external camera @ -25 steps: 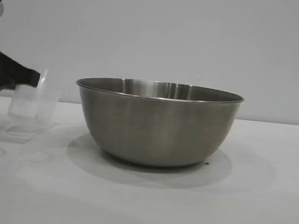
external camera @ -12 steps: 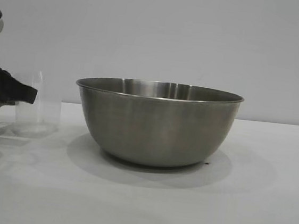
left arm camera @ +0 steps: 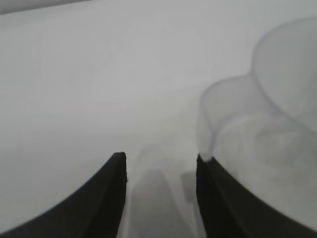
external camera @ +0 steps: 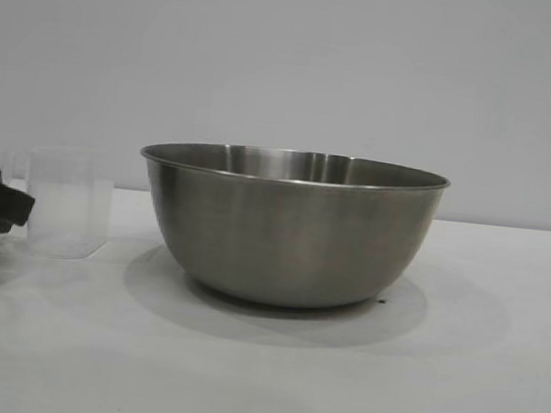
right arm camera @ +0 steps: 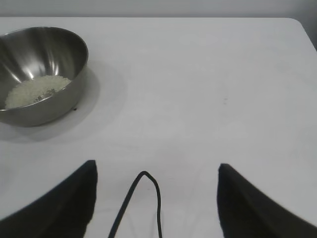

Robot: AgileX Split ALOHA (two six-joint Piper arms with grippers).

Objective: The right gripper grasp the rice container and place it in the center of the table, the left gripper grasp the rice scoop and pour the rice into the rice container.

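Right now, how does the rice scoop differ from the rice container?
The rice scoop is small, translucent plastic and looks empty; the rice container is far bigger, brushed steel, and holds the rice. The scoop stands at the left, right beside the left end effector, whose fingers are open; the container sits mid-table with no end effector near it. Both stand upright, rims up.

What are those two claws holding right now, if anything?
Nothing. The left gripper is open beside the rice scoop, which stands on the table. The right gripper is open and empty.
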